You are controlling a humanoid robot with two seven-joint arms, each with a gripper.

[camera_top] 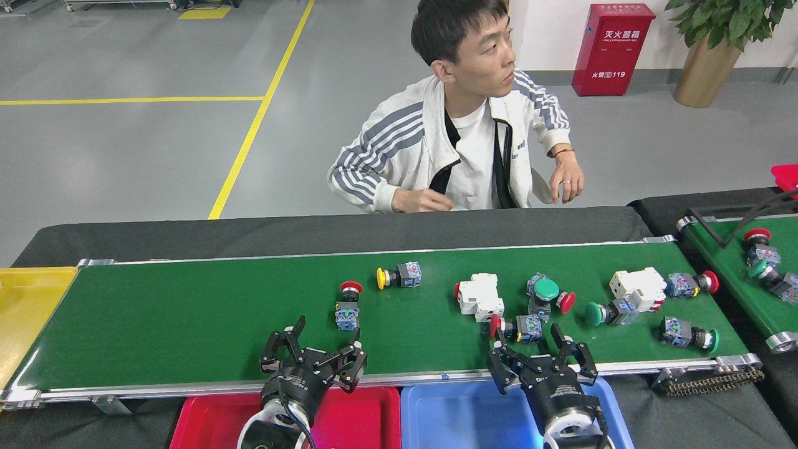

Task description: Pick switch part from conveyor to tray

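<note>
The conveyor (187,312) carries switch parts (348,304) along its right half. At its near edge sit a red tray (374,418) and a blue tray (461,418). Above them, left gripper (313,349) and right gripper (541,352) hover with jaws wide, empty.

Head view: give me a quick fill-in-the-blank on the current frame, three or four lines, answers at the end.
1. Both the left hand and the right hand have their jaws ____.
2. The tray below the left hand is ____ in colour.
3. The switch part lying alone nearest the person has a ____ cap.
4. The tray below the right hand is ____ in colour.

Answers: open; red; yellow; blue
</note>
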